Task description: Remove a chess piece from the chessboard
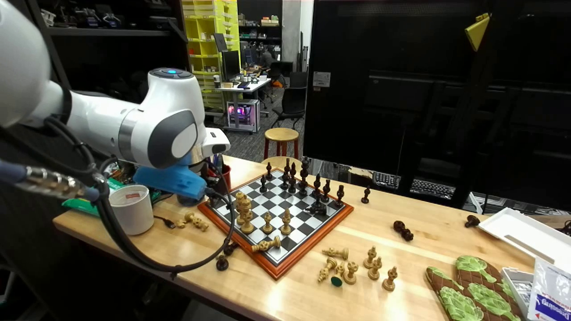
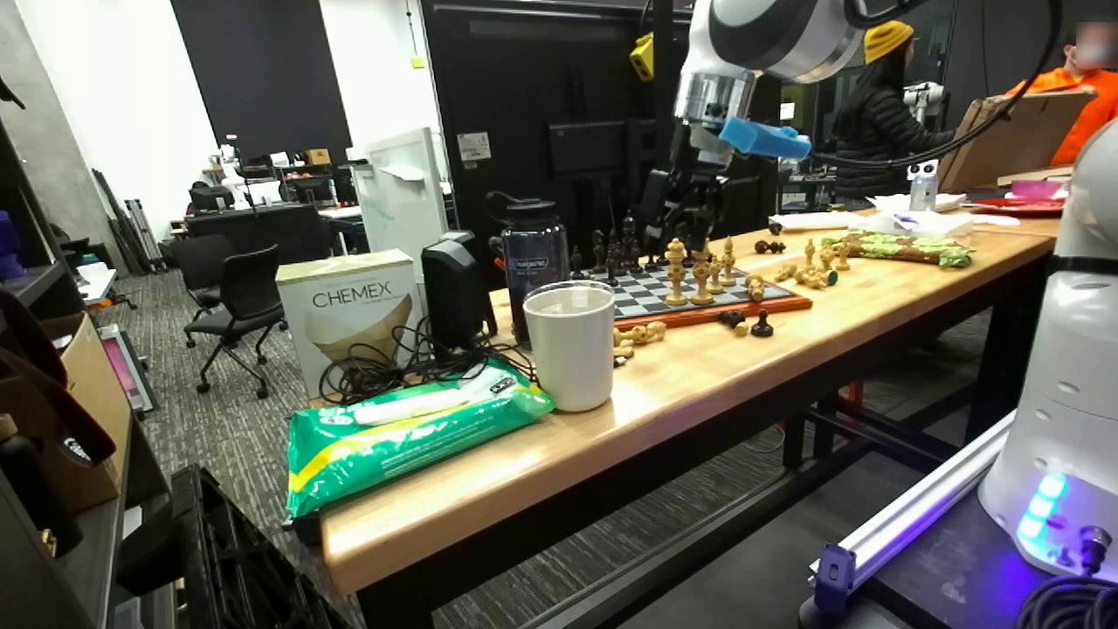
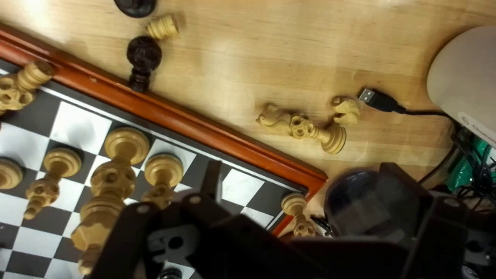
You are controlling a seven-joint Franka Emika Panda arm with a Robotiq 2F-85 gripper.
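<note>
The chessboard (image 1: 314, 240) with its reddish-brown frame lies on the wooden table; it also shows in the other views (image 2: 725, 313) (image 3: 170, 112). Several tan and dark pieces stand on it, and a few lie on their sides. A tan piece (image 3: 293, 205) stands at the board's corner in the wrist view, its top partly hidden by the gripper. My gripper (image 3: 304, 170) is open, with one finger over the board and one beyond the corner, beside a dark bottle. This piece shows between the fingers, untouched as far as I can see. The gripper (image 2: 684, 210) hangs above the board in an exterior view.
The dark bottle (image 2: 534, 253) stands close to the board's corner, also in the wrist view (image 3: 358, 201). A white cup (image 1: 131, 209), a red pen holder (image 1: 226, 176) and a green pack (image 2: 410, 437) are nearby. Loose tan pieces (image 1: 350, 272) lie and stand beside the board.
</note>
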